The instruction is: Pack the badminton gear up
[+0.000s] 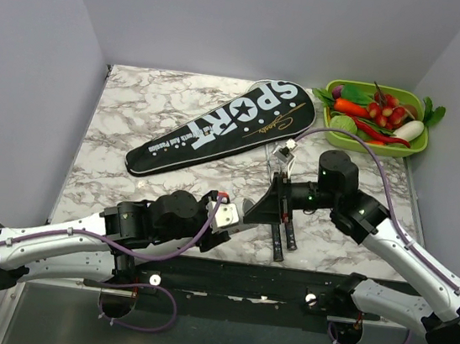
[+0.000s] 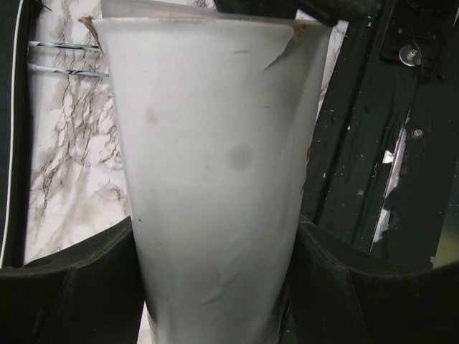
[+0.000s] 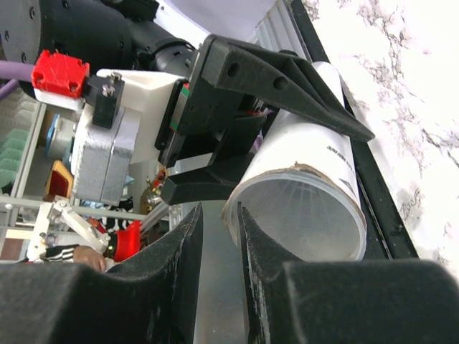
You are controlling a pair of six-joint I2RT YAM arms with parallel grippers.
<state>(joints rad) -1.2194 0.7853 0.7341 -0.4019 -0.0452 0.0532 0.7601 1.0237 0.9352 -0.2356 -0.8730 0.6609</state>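
Note:
A white open-ended tube (image 2: 215, 143) fills the left wrist view. My left gripper (image 2: 215, 301) is shut on it, a black finger on each side, well above the table. In the right wrist view the tube's open mouth (image 3: 308, 215) faces me. My right gripper (image 3: 219, 236) is narrowly open with its fingers either side of the tube's rim. Two racket handles (image 1: 282, 238) lie on the table under my right gripper, and their thin shafts (image 2: 68, 59) run toward the black "SPORT" cover (image 1: 219, 124). The racket heads are hidden.
A green tray (image 1: 417, 146) of toy vegetables stands at the back right corner. The black mounting rail (image 1: 224, 277) runs along the table's near edge. Grey walls close in the left, back and right sides.

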